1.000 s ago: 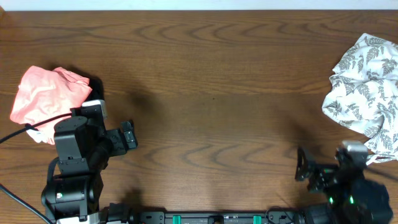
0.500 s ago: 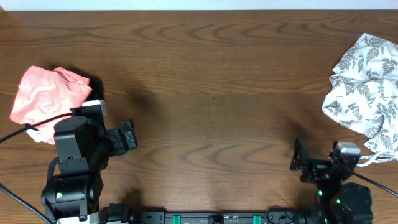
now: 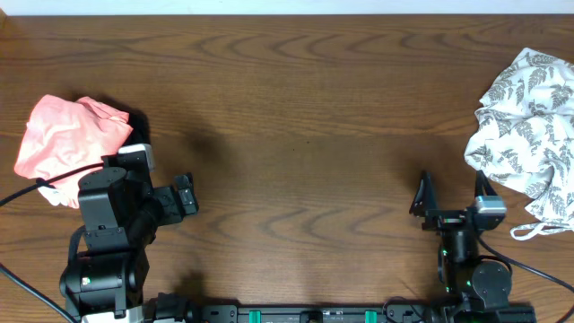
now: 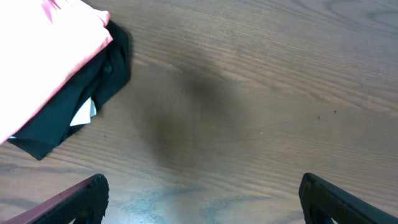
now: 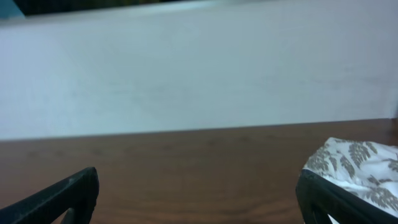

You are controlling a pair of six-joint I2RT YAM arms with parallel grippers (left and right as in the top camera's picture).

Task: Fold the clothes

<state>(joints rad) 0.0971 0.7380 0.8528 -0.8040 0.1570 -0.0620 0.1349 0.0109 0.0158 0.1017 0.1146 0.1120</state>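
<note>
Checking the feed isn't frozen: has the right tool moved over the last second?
Yes. The right tool swung from pointing up and to the left to pointing up the frame, beside the unmoved leaf-print garment.

table: dark brown wood, wavy grain | wall: plain pale, beyond table's far edge

A salmon-pink T-shirt is seen crumpled in a loose, unfolded heap at the left edge of the bench. A black-and-white bundle is tucked beneath it, its dark edge showing along the heap's right side. A white garment printed with grey leaves is bunched at the right edge, well apart from the other two.
</note>
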